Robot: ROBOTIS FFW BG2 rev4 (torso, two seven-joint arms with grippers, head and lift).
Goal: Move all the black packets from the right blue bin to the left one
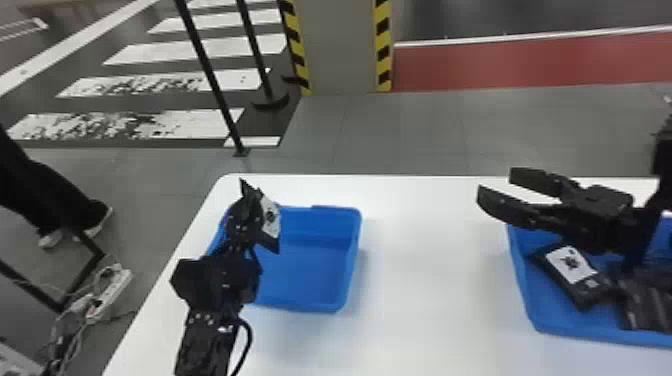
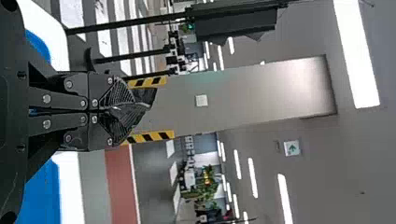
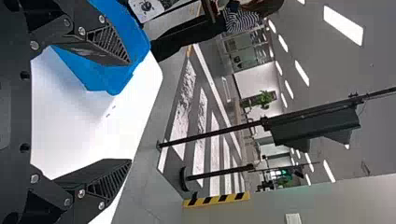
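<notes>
Black packet (image 1: 270, 218): white-labelled, clamped in the left gripper (image 1: 252, 212).
Left gripper: closed on the black packet, over the left blue bin (image 1: 310, 275).
Right gripper (image 1: 497, 184): fingers wide apart, above the right blue bin (image 1: 522, 285), tips past the rim.
Remaining packets (image 1: 650, 300): in the right blue bin, including a white-labelled one (image 1: 571, 265).
White table (image 1: 425, 300): under both bins.

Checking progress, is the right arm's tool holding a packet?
No, the right tool stands open, its fingers apart with nothing between them.
</notes>
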